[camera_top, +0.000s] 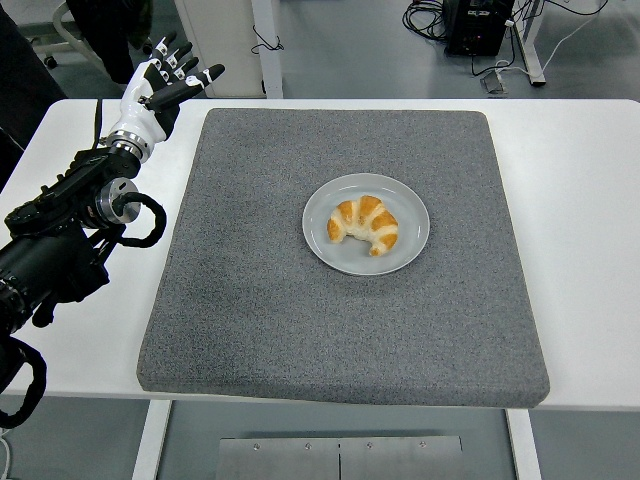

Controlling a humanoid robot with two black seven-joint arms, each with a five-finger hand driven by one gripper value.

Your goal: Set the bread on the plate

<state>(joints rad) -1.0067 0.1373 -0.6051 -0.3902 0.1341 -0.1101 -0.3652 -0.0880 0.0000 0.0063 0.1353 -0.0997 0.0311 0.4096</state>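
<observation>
On the white desk seen from the head view lies a large grey mat, nearly square, covering most of the middle of the surface. Near the centre of the mat sits a round pale-grey plate, and the bread, a golden croissant curved like a crescent, rests fully inside the plate's rim, its two tips pointing toward the near edge of the desk. Nothing touches the bread or the plate. The left arm, black with looping cables, comes in from the left edge and runs up along the bare desk beside the mat's left side. At its end the left hand, white with black fingertips, is held up above the desk's far left corner, just beyond the mat's far left corner and well apart from the plate. Its fingers are spread wide and straight, and it holds nothing. Beyond the desk's far edge a grey floor shows, with a tangle of dark cables at the upper right.
</observation>
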